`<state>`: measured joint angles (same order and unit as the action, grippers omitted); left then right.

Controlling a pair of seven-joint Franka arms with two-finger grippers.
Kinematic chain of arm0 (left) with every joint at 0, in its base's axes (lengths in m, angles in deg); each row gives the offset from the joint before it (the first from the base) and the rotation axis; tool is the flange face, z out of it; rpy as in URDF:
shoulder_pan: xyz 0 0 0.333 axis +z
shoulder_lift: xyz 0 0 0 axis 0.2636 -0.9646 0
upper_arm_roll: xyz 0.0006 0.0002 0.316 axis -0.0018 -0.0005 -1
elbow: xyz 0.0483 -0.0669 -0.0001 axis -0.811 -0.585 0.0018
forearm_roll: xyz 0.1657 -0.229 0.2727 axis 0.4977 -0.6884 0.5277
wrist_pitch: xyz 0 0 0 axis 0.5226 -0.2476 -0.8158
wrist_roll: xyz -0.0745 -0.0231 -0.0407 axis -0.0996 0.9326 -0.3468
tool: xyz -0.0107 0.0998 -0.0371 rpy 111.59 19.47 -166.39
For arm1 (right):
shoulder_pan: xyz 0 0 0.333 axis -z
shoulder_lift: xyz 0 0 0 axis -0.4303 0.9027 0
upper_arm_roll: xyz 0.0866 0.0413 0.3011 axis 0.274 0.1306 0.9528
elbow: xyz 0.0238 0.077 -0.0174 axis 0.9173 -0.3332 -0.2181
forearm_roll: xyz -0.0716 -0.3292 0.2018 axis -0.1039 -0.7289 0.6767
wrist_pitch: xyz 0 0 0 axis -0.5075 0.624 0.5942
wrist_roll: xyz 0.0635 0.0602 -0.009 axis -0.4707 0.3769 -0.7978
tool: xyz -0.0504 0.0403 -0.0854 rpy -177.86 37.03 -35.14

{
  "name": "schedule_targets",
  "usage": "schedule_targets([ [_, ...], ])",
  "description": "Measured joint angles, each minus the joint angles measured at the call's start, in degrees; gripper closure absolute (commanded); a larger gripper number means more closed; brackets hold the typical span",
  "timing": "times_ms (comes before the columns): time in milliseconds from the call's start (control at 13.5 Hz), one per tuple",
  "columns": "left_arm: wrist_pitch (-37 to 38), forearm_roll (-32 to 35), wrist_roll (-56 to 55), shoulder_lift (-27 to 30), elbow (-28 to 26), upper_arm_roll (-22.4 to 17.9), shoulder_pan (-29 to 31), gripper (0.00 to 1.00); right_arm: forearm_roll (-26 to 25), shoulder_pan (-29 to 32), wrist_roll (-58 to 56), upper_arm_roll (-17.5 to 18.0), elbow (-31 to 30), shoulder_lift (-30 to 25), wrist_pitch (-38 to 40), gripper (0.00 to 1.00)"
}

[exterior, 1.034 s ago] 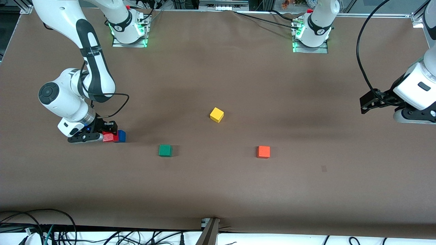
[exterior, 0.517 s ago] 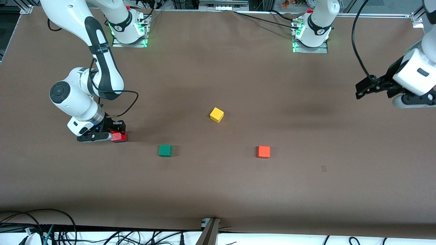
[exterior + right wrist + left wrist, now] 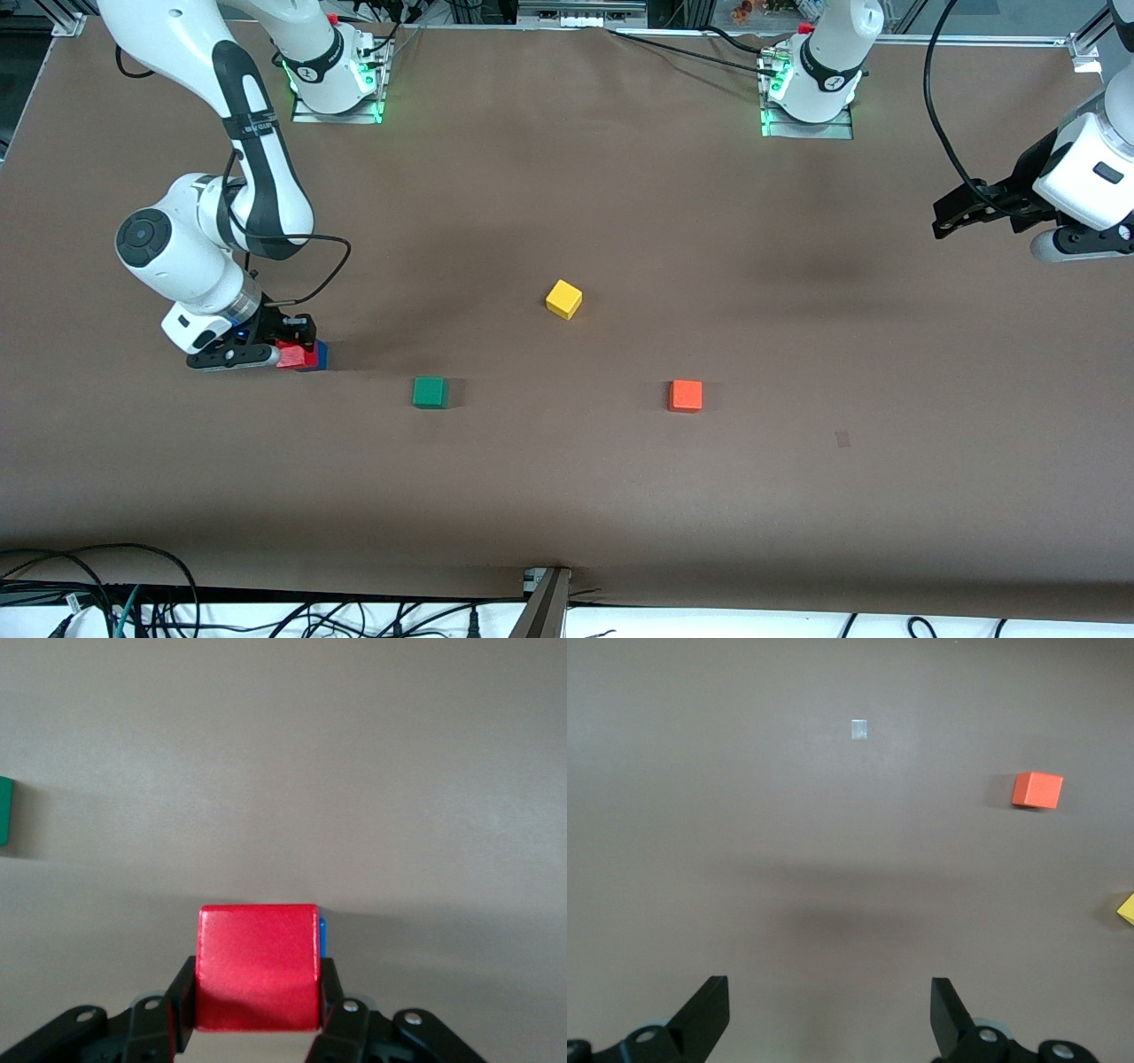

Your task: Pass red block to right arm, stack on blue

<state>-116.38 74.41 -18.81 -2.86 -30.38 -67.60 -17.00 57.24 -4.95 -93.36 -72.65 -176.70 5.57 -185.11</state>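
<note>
Big brown bench fills the front view, and the handover part looks done: we're into the stacking step. The right arm, lower left of the frame, has its end effector clamped tight on the red block, down low at the blue block. Only a sliver of blue peeks out past the red one, and the right wrist view shows the same, so red sits over it but off-centre. Whether it's touching, hard to call.

Over at the right edge, the left end effector hangs in the air with its fingers spread wide, holding nothing, waiting.

Next move, I'd say: square red over blue, settle it flat, then release without nudging the stack.
</note>
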Motion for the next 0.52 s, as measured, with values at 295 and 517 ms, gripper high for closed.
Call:
schedule_targets([
  [295, 0.00, 0.00, -0.01, 0.42, -0.38, 2.31, 2.47, 0.00, -1.36, 0.01, 0.00, -1.03, 0.00, -0.71, 0.79, 1.00],
  [517, 0.01, 0.00, -0.02, 0.40, -0.46, 2.59, 2.62, 0.00, -1.49, 0.01, 0.00, -1.12, 0.00, -0.75, 0.93, 1.00],
])
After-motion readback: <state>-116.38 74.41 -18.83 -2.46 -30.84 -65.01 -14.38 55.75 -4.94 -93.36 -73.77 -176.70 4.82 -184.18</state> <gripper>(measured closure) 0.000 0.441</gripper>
